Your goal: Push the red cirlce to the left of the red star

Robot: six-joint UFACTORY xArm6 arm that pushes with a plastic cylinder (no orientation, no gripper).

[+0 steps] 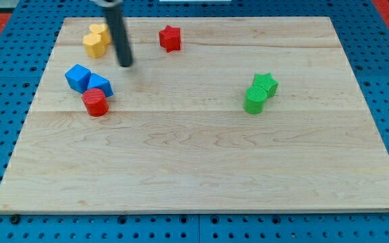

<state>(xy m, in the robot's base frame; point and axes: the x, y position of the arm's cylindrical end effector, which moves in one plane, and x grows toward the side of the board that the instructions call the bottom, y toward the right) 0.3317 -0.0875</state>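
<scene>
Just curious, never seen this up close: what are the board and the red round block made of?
The board looks like pale, unvarnished-looking wood: grain lines and plank seams show. The red cylinder is matte, possibly painted wood or plastic; I cannot tell which.

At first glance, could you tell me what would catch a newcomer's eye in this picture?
Probably the dark rod coming down from the view's top left, my tip resting on the board between the yellow blocks and the red star. Below it, the red circle sits against two blue blocks. Alone at the view's right stands a pair of green blocks.
</scene>
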